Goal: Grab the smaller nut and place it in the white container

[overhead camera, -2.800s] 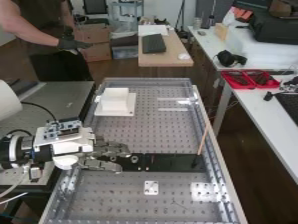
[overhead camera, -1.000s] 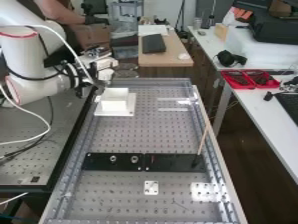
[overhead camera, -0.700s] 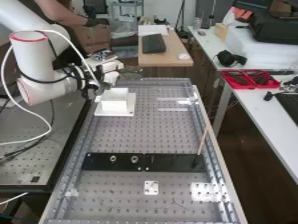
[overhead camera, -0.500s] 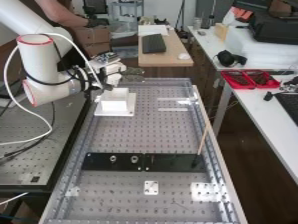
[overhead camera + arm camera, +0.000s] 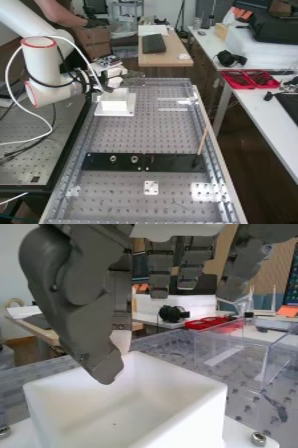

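Observation:
At the bench's far left, the hand (image 5: 116, 75) is just behind and above the white container (image 5: 114, 103). In the wrist view the hand (image 5: 70, 294) hangs over the far rim of the container (image 5: 198, 416), whose open top faces up. A tiny dark speck lies on its inner floor; I cannot tell what it is. On the black bar (image 5: 174, 163) stand the larger nut (image 5: 113, 159) and the bearing (image 5: 134, 159). I cannot see whether anything is held.
The container stands on a white base plate (image 5: 126, 113) with metal bolts. A thin wooden stick (image 5: 202, 141) leans up from the bar's right end. Clear raised side walls edge the perforated bench (image 5: 156, 135). Red trays (image 5: 250, 79) sit on the right table.
The hand has left the black bar and swung up to the far left by the container. Over the latest frames it has shifted a little to the right, over the container's far side.

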Available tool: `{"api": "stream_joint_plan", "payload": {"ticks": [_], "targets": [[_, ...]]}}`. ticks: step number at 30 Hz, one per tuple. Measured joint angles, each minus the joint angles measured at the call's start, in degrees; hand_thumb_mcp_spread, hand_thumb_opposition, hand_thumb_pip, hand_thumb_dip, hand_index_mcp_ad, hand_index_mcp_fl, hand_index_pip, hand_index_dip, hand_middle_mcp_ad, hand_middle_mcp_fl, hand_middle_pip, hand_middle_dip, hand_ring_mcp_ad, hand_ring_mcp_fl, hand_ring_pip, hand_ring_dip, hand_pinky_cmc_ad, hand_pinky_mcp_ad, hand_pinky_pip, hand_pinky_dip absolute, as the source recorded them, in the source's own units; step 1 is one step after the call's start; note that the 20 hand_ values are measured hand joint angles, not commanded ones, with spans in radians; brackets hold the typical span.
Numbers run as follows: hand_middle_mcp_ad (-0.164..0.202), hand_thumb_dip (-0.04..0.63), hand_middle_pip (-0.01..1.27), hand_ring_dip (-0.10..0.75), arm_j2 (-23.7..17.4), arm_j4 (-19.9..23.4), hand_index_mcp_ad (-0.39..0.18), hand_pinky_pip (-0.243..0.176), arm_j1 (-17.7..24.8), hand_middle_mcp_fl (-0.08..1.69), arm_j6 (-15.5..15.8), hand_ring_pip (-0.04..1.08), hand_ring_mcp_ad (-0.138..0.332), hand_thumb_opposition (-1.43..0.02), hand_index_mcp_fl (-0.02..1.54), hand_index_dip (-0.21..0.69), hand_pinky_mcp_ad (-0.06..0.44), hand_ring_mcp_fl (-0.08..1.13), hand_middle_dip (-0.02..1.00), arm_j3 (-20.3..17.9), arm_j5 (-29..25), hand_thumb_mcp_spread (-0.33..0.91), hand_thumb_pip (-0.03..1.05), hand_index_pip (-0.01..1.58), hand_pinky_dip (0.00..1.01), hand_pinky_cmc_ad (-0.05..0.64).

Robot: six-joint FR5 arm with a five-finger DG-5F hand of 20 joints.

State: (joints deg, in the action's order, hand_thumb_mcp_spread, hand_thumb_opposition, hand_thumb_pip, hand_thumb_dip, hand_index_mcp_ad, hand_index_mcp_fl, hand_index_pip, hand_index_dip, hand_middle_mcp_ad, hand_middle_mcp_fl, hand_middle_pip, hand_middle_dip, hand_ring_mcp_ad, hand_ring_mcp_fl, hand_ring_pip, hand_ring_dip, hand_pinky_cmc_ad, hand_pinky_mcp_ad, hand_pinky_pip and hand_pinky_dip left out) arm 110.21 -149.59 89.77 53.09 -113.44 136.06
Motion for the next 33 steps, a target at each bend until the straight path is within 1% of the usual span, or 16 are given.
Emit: {"api": "stream_joint_plan", "payload": {"ticks": [2,5,7,10,13,14,20,22,23,25,26,27,29,30,31,33], "targets": [[0.070,0.225,0.14,0.138,-0.1,-0.4,-0.202,0.033,-0.2,0.11,0.0,0.10,0.094,-0.92,0.19,0.253,0.278,0.02,0.24,0.1,0.1,0.46,0.66,1.40,0.18,0.325],[0.072,0.225,0.13,0.138,-0.3,-0.9,-0.206,0.033,-0.7,0.07,0.0,0.10,0.094,-0.90,0.07,0.229,0.278,0.02,0.24,0.3,0.1,0.44,0.68,1.29,0.18,0.325],[0.072,0.222,0.14,0.138,-0.4,-1.2,-0.206,0.033,-1.1,0.07,-0.1,0.10,0.094,-0.86,0.05,0.220,0.278,0.02,0.24,0.4,0.2,0.41,0.73,1.25,0.18,0.325],[0.075,0.222,0.13,0.134,-0.7,-1.6,-0.206,0.033,-1.7,0.03,-0.3,0.09,0.094,-0.85,0.00,0.201,0.278,0.01,0.24,0.6,0.3,0.39,0.73,1.22,0.18,0.321],[0.072,0.222,0.13,0.134,-1.6,-2.1,-0.202,0.030,-2.3,0.01,-0.7,0.09,0.096,-0.83,0.01,0.185,0.278,0.01,0.24,0.8,0.1,0.38,0.73,1.19,0.18,0.325],[0.072,0.222,0.13,0.134,-1.8,-2.3,-0.202,0.019,-2.5,0.01,-0.9,0.09,0.093,-0.83,0.01,0.183,0.278,0.01,0.24,0.9,0.1,0.38,0.73,1.20,0.18,0.325],[0.070,0.222,0.14,0.138,-6.9,-6.0,-0.209,0.017,-5.2,0.01,-4.1,0.09,0.093,-0.82,0.00,0.164,0.278,0.01,0.24,3.1,-2.0,0.38,0.73,1.16,0.18,0.325],[0.073,0.222,0.14,0.136,-9.2,-9.3,-0.208,0.016,-6.5,0.01,-5.0,0.09,0.091,-0.82,0.00,0.164,0.279,0.01,0.24,5.3,-4.0,0.36,0.73,1.14,0.18,0.325],[0.068,0.222,0.14,0.136,-9.5,-10.1,-0.206,0.002,-6.8,0.01,-5.2,0.09,0.096,-0.82,0.00,0.164,0.278,0.01,0.24,5.9,-4.6,0.36,0.73,1.13,0.18,0.325],[0.073,0.222,0.14,0.138,-10.8,-14.3,-0.202,0.003,-8.0,0.01,-6.1,0.09,0.096,-0.80,0.00,0.164,0.278,0.01,0.24,8.9,-8.0,0.35,0.73,1.08,0.18,0.325],[0.073,0.222,0.13,0.134,-10.8,-14.6,-0.208,0.003,-8.0,0.01,-6.2,0.09,0.096,-0.81,0.00,0.164,0.278,0.01,0.24,9.1,-8.3,0.34,0.73,1.05,0.18,0.325],[0.075,0.222,0.14,0.134,-11.5,-17.0,-0.202,0.003,-8.7,0.01,-7.0,0.09,0.098,-0.80,0.01,0.164,0.278,0.01,0.24,10.9,-10.9,0.34,0.73,1.01,0.18,0.325],[0.075,0.220,0.13,0.134,-11.9,-18.7,-0.192,-0.007,-9.2,0.01,-7.9,0.09,0.101,-0.77,0.01,0.164,0.279,0.01,0.24,12.4,-13.3,0.30,0.73,0.95,0.19,0.325],[0.075,0.220,0.14,0.133,-12.3,-19.8,-0.190,-0.010,-9.5,0.01,-8.6,0.09,0.103,-0.77,0.00,0.164,0.278,0.01,0.24,13.3,-15.3,0.29,0.73,0.90,0.20,0.325],[0.073,0.218,0.13,0.136,-12.6,-20.7,-0.195,-0.016,-9.8,0.01,-9.4,0.09,0.110,-0.76,0.00,0.164,0.278,0.01,0.24,13.9,-17.1,0.28,0.73,0.80,0.21,0.325],[0.073,0.197,0.13,0.136,-13.2,-21.7,-0.180,-0.026,-10.3,0.01,-11.1,0.09,0.106,-0.74,0.01,0.164,0.278,0.01,0.24,15.0,-20.6,0.26,0.67,0.62,0.23,0.323]]}}
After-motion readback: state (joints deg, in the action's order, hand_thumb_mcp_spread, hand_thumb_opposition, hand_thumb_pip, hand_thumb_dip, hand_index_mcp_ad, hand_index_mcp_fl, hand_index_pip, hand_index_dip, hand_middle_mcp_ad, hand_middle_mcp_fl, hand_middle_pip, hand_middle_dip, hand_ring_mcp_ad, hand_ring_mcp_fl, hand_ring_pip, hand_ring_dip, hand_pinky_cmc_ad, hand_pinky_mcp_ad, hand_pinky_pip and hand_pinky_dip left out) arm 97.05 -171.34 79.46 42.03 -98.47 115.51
